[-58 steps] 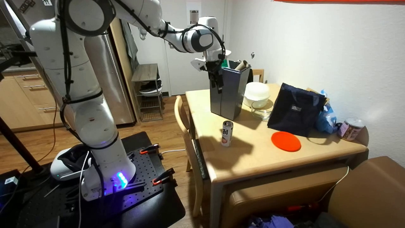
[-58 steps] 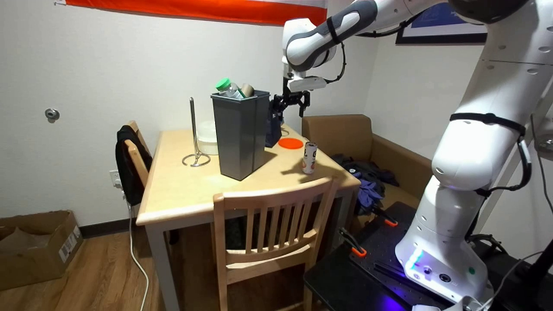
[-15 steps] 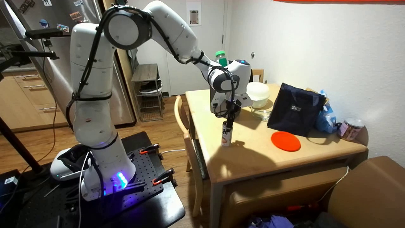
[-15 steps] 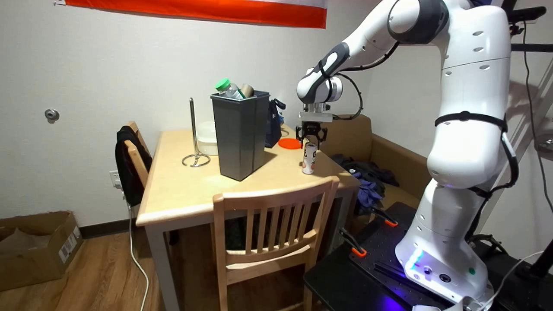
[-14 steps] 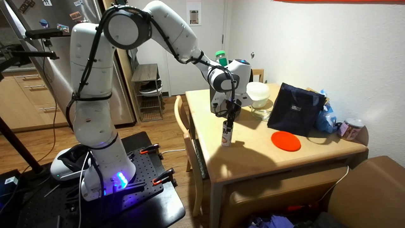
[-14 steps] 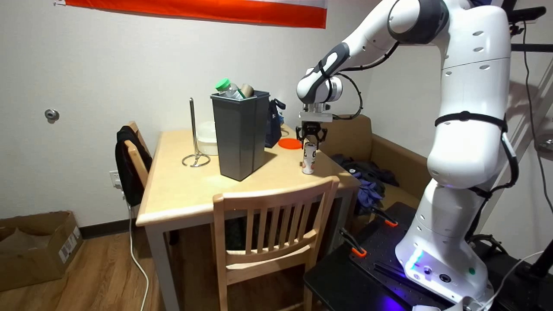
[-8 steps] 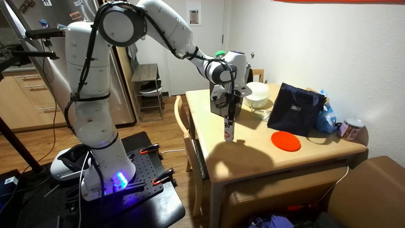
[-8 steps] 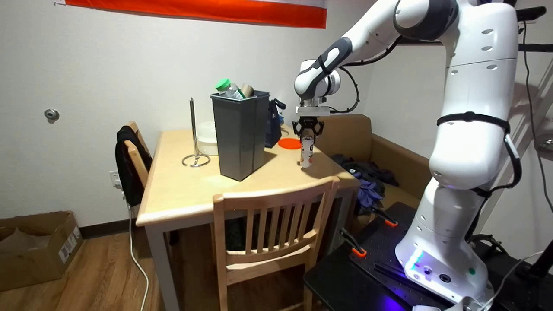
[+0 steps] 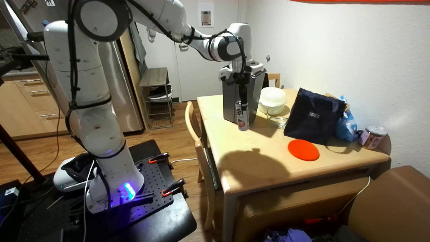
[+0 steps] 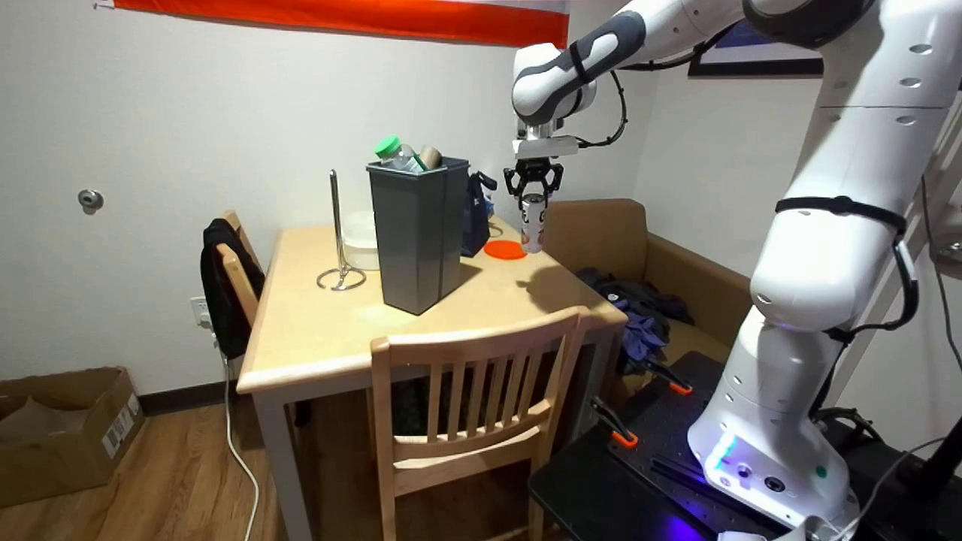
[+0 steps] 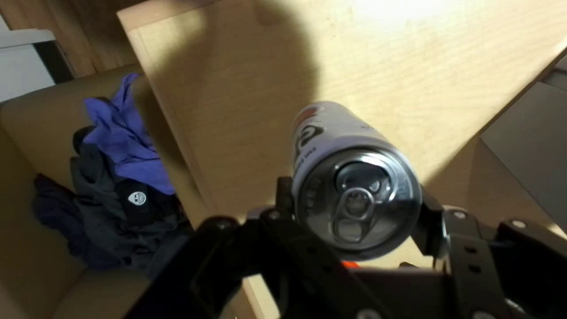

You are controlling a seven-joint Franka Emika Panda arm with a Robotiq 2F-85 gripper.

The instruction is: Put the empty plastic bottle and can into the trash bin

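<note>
In an exterior view I monitor a red-orange disc (image 9: 303, 150) flat on the table (image 9: 270, 141), near a navy bag (image 9: 309, 124).

Table (image 10: 316, 323): shared by all views, each looking downward.
Arm (image 9: 89, 84): both exterior views, close up.
Can (image 11: 354, 186): wrist view, close above, right of centre.

Home; I stand by its dining area, kitchen alongside. Wooden table (image 9: 268, 139); slatted chair (image 10: 481, 342) at one edge; brown sofa (image 10: 605, 233) with clothes (image 11: 133, 161) along the adjoining edge; lidded jar (image 9: 372, 137) near that edge's corner by the wall (image 9: 336, 40). Off the chair edge: steel fridge (image 9: 122, 101), wooden drawers (image 9: 37, 102), rack (image 9: 153, 79) with shoes (image 9: 159, 91).
</note>
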